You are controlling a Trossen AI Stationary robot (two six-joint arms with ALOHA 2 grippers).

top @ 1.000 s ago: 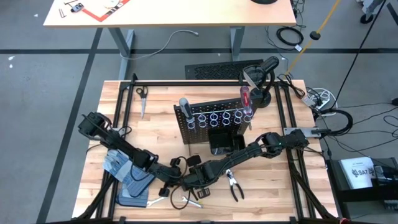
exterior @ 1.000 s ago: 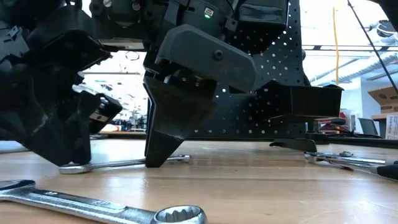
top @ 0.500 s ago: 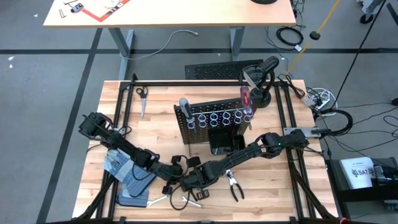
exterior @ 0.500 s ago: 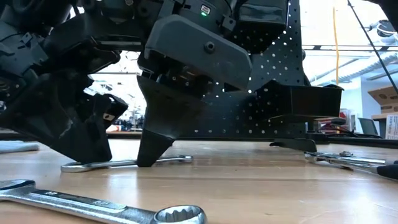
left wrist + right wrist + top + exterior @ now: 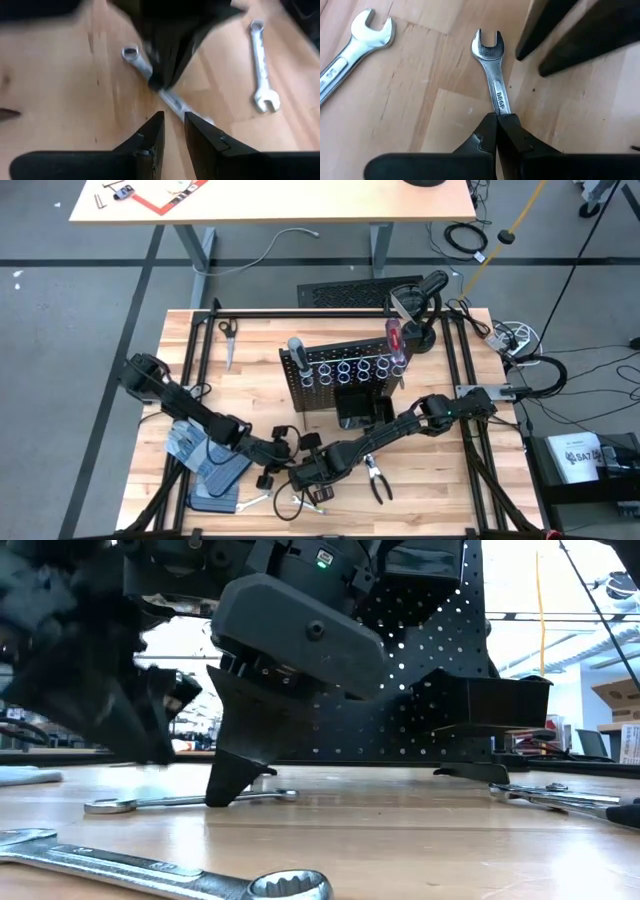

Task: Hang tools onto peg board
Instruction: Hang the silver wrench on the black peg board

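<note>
A silver wrench (image 5: 492, 65) lies flat on the wooden table, and my right gripper (image 5: 497, 125) is shut on its shaft. The low view shows the same wrench (image 5: 170, 802) under those fingers. My left gripper (image 5: 172, 130) hovers just beside it, a narrow gap between its fingers and nothing in them. A second wrench (image 5: 350, 45) lies close by on the table. The peg board (image 5: 345, 375) stands upright at the table's middle, with a red-handled screwdriver (image 5: 395, 340) and a grey-handled one (image 5: 297, 348) standing in its rings. Pliers (image 5: 377, 477) lie to the right. My right gripper pinches the wrench's shaft (image 5: 499, 102) between its two fingers, between the middle and the ring end. The fingers (image 5: 225, 785) come slanting down from above and stand across the shaft. The wrench lies flat on the table, its open end (image 5: 488, 45) pointing away from the wrist.
The nearer wrench (image 5: 170, 875) lies by the table's front edge. Blue-grey gloves (image 5: 190, 442) sit near the left front. Scissors (image 5: 228, 340) lie at the far left. The peg board's black bin (image 5: 360, 412) juts toward the arms.
My left gripper has risen off the table and drawn a little away from the wrench. The right gripper stays down at the wrench's shaft, and the wrench remains flat on the table.
</note>
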